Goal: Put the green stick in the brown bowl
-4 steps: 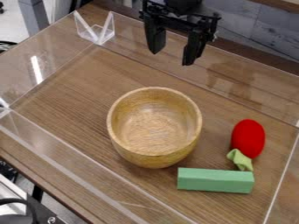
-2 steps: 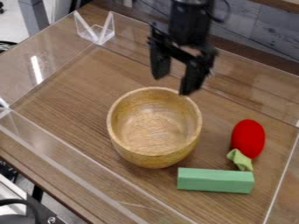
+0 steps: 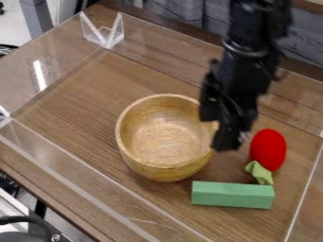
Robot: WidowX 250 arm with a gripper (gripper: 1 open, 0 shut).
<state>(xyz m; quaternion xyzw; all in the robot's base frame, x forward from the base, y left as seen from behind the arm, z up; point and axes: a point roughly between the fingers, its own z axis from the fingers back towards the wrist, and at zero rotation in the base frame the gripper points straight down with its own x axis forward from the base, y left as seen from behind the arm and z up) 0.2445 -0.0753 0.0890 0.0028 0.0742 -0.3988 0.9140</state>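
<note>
The green stick (image 3: 233, 195) is a flat green bar lying on the wooden tabletop at the front right, just right of the brown bowl (image 3: 167, 137). That bowl is round, light tan wood, and holds nothing. My black gripper (image 3: 225, 121) hangs pointing down over the bowl's right rim, above and behind the stick, with its fingers spread open and nothing between them. It touches neither the stick nor the bowl as far as I can see.
A red strawberry toy (image 3: 266, 149) with green leaves lies right of the gripper, just behind the stick. Clear acrylic walls (image 3: 38, 85) fence the tabletop on all sides. A clear plastic piece (image 3: 102, 32) stands at the back left.
The gripper has travelled from the back of the table toward the front right and dropped lower, ending beside the bowl's right rim. It stayed open. Bowl, stick and strawberry have not moved.
</note>
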